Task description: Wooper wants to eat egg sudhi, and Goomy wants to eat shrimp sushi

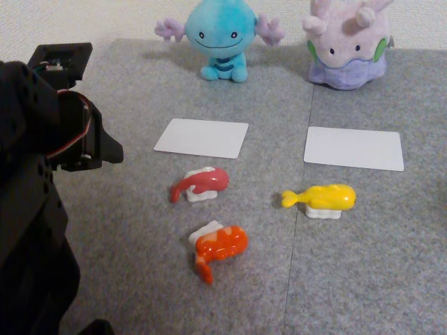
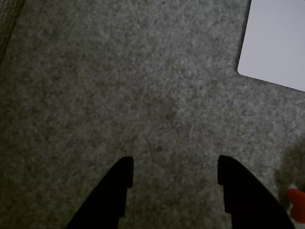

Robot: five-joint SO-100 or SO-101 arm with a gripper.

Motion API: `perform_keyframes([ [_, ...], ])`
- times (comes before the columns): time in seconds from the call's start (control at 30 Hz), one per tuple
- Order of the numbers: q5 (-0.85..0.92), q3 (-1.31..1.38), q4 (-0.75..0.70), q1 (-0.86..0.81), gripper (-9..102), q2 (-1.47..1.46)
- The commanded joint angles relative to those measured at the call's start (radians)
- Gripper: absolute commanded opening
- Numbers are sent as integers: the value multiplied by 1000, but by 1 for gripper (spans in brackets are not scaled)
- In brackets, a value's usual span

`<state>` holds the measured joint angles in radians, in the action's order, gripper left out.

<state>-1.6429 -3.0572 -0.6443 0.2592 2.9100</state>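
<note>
Wooper (image 1: 222, 35), the blue plush, sits at the back of the grey mat, left of centre, and lilac Goomy (image 1: 347, 45) sits at the back right. The yellow egg sudhi (image 1: 325, 197) lies on the right half of the mat, below the right white card. Nearer the front, in the middle, lies the orange shrimp sushi (image 1: 222, 244). My black arm (image 1: 49, 139) stands at the left edge of the fixed view, well away from both. In the wrist view my gripper (image 2: 175, 162) is open over bare grey mat with nothing between its fingers.
A white card (image 1: 202, 137) lies in front of Wooper and another white card (image 1: 354, 148) in front of Goomy. A pink-red sushi (image 1: 202, 183) rests below the left card. The wrist view shows a card corner (image 2: 279, 43) and a red tip (image 2: 298, 202).
</note>
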Motion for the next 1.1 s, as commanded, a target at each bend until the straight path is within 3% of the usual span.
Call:
perform_keyframes([
  [0.0, 110, -6, -322, -163, 22, 479],
  [0.57, 117, 23, -301, -204, 22, 479],
  [0.83, 135, 314, -368, -307, 22, 416],
  [1.07, 124, 607, -402, -468, 22, 140],
])
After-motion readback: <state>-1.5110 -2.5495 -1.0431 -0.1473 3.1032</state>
